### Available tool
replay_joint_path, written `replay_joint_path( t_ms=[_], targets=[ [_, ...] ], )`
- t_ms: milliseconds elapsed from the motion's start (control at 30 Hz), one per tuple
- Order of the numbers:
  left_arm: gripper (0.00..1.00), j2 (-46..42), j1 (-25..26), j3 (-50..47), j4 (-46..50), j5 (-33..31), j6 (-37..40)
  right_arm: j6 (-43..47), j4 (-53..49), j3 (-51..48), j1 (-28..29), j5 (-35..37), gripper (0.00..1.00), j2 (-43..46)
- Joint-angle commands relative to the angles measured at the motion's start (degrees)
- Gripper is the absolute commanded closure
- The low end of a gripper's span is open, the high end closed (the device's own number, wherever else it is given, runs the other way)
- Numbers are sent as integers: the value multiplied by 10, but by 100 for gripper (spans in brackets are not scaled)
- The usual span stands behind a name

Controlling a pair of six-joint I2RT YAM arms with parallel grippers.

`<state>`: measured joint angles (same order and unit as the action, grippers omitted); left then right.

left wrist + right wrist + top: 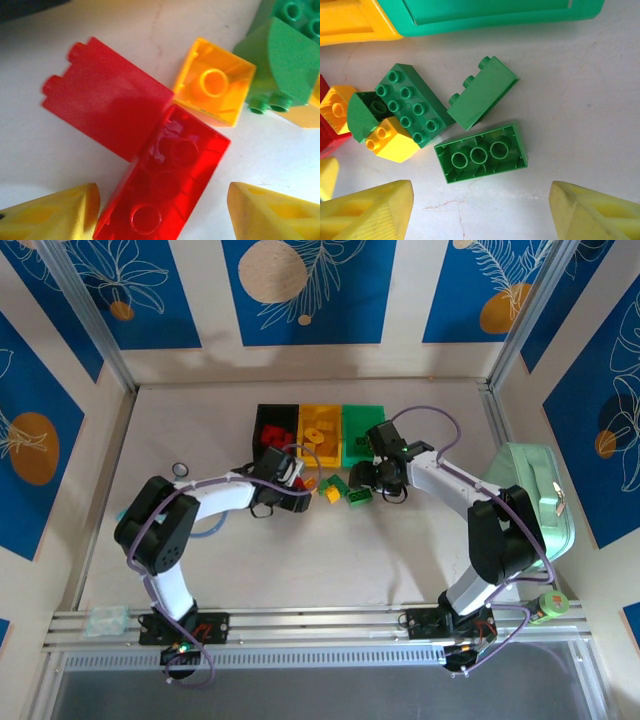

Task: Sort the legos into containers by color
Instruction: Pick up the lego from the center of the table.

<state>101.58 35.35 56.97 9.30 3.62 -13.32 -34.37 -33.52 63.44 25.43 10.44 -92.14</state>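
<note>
In the left wrist view my left gripper is open, its yellow fingertips on either side of an upside-down red lego. The left fingertip is close to that brick's edge. A second red lego lies on its side touching it, with an orange lego and a green one beyond. My right gripper is open just short of an upside-down green lego. Behind that brick lie a green lego on its side, a studs-up green lego and a yellow lego.
The joined black, yellow and green bins stand just behind the brick pile; the black and yellow ones hold bricks. A large mint-green case sits at the right. A small ring lies at the left.
</note>
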Motion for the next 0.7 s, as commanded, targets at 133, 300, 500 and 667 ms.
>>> replay_joint_path(
  t_ms=[133, 300, 500, 667],
  targets=[
    [43, 6, 31, -1, 19, -9, 9, -15, 10, -15, -4, -20, 28, 15],
    [57, -1, 34, -7, 20, -24, 10, -18, 11, -22, -4, -20, 29, 20],
    [70, -9, 41, -6, 28, -23, 11, -19, 12, -30, -6, -19, 29, 32],
    [73, -31, 50, -14, 40, -27, 5, -19, 12, -40, -11, -20, 29, 45]
  ],
)
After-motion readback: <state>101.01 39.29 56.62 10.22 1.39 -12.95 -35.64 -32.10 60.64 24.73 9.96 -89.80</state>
